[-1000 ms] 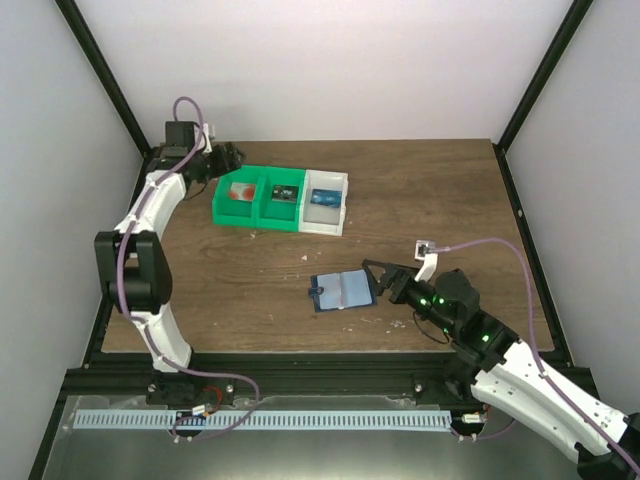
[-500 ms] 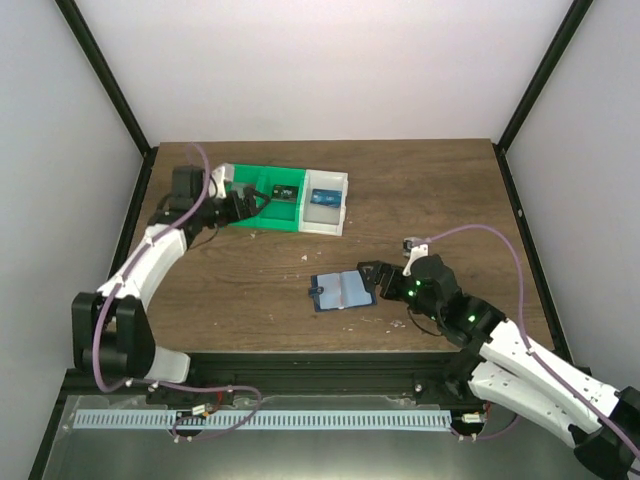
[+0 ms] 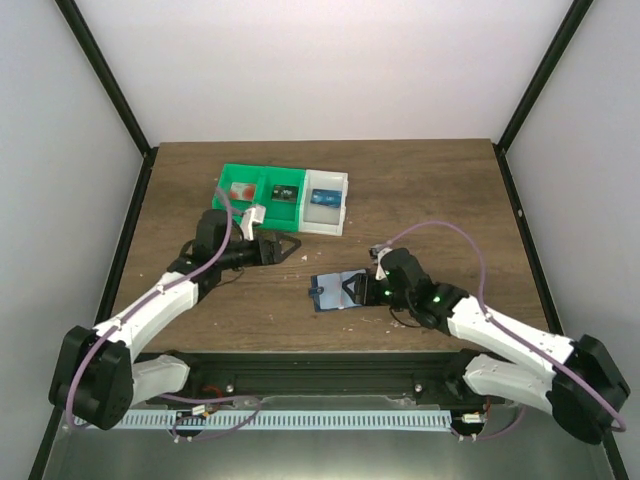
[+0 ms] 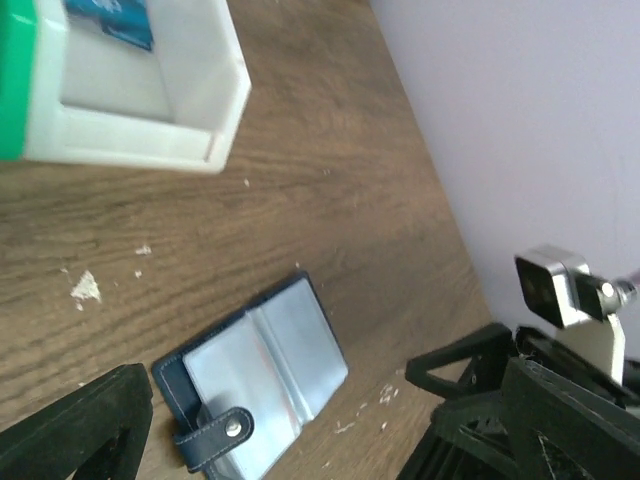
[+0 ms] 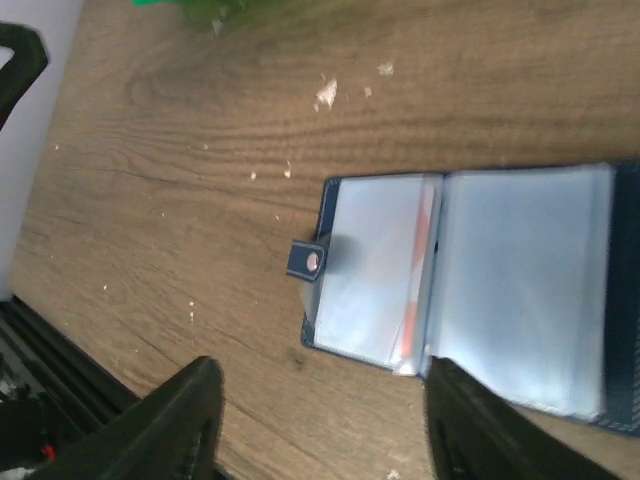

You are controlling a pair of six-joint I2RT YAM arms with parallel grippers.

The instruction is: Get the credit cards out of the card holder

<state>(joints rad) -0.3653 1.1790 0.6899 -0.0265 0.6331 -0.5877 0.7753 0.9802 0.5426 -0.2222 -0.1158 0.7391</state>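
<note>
Where the holder lies: the holder (image 5: 520, 280) is flat and open on the table (image 3: 430, 190), near the front edge and right of middle. Its clear pocket panels face up, and it is well apart from the bins.
Strap: a dark strap (image 5: 308, 262) with a metal snap is folded over the holder's left end.
Card edge: a thin red and pink card edge (image 5: 412, 300) shows through the pocket just beside the fold. How many cards sit inside cannot be told.
Pink card: a pink card (image 3: 240, 192) with a red spot lies in the leftmost green compartment.
Right gripper: the right gripper (image 5: 322, 362) is low over a long edge of the holder with its jaws apart. One finger is over bare wood past the holder's corner, and the other overlaps the second panel. Nothing is clasped, and the gripper does not touch the holder.
Left gripper: the left gripper (image 3: 288, 247) has its jaws spread wide and is empty. It points toward the holder from the left, between the bins and the holder and clear of both.
Green bin: the green bin (image 3: 262, 172) sits at the back left of the table. Its second compartment holds a dark card (image 3: 284, 194).
White bin: the white bin (image 3: 325, 226) touches the green bin's right side and has a blue card (image 3: 322, 197) inside.
Specks: small white specks (image 5: 326, 95) are scattered on the wood near the holder.
</note>
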